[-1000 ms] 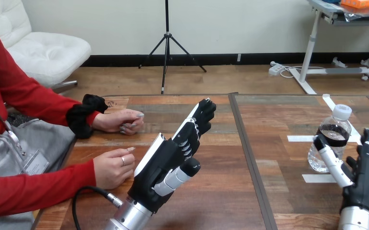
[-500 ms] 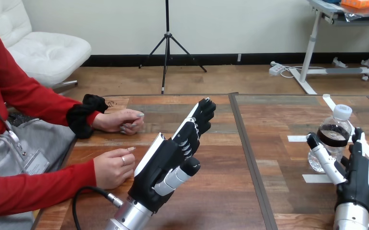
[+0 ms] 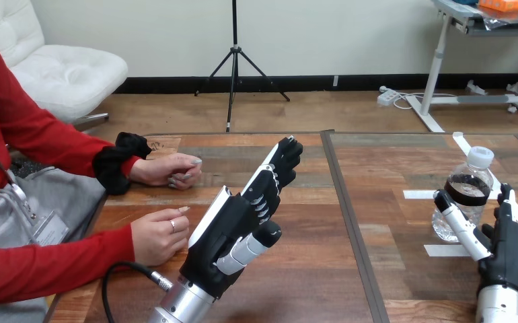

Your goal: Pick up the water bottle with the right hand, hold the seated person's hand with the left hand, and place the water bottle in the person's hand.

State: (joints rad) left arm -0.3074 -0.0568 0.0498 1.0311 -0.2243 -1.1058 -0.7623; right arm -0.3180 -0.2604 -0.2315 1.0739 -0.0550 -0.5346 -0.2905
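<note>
A clear water bottle [image 3: 465, 192] with a white cap and a dark label stands upright at the table's right. My right hand [image 3: 503, 250] is open just in front of it, thumb left of the bottle's base and straight fingers to its right. Whether it touches the bottle I cannot tell. My left hand [image 3: 233, 232] is open at the table's middle, fingers straight and pointing away. The person's nearer hand [image 3: 157, 233] rests loosely curled on the table just left of it, apart from it. Their farther hand [image 3: 169, 169] lies on the table behind.
White tape marks [image 3: 445, 249] lie on the wooden table [image 3: 323, 269] around the bottle. A dark seam [image 3: 347, 222] runs front to back between my hands. A black cable [image 3: 125, 270] loops from my left wrist.
My right hand has turned edge-on and shifted slightly left towards the bottle, then eased back a little. My left hand and the person's hands have stayed still.
</note>
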